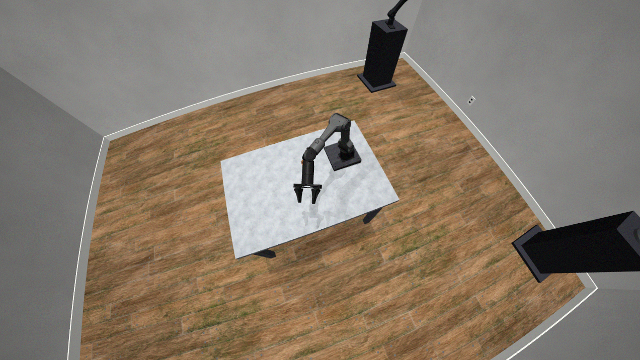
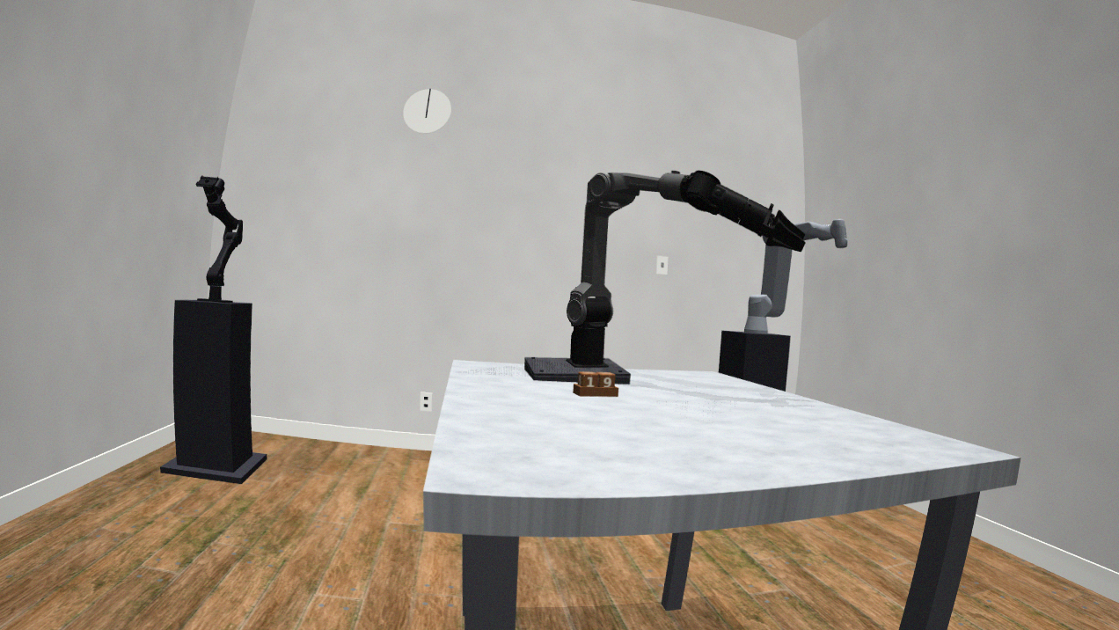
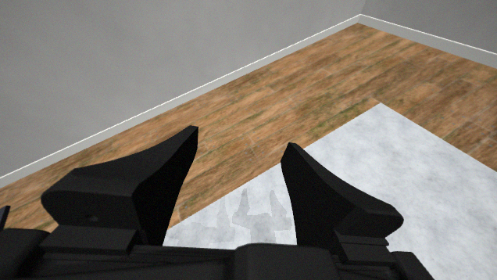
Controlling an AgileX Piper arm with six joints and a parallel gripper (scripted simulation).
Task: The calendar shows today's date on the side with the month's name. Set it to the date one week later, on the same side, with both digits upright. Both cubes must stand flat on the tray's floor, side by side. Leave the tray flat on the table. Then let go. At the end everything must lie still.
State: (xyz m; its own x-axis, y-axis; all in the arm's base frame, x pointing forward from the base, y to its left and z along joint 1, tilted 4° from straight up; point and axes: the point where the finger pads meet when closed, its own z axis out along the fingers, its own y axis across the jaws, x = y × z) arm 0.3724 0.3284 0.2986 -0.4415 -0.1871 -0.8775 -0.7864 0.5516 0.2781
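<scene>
One arm [image 1: 329, 129] [image 2: 595, 242], bent, its elbow above and behind the end effector [image 1: 306, 202] [image 2: 800, 240] [image 3: 243, 134]. End effector: fingers wide apart, angled downward.

matt black metal-looking jaws [image 1: 307, 196] [image 2: 797, 237], brown wood-look tray [image 2: 596, 389], smooth marbled tabletop [image 1: 264, 196] [image 2: 665, 453] [image 3: 422, 156]

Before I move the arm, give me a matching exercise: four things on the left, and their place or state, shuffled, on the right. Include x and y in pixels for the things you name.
1. claw [image 1: 306, 202] [image 2: 800, 238] [image 3: 243, 145]
2. left cube in the exterior view [image 2: 588, 382]
3. right cube in the exterior view [image 2: 607, 382]
4. round wall clock [image 2: 414, 111]

A. shows a 9
B. high on the wall, left of the arm in the exterior view
C. open, nothing between its fingers
D. shows a 1

Pairs: 1-C, 2-D, 3-A, 4-B
</scene>
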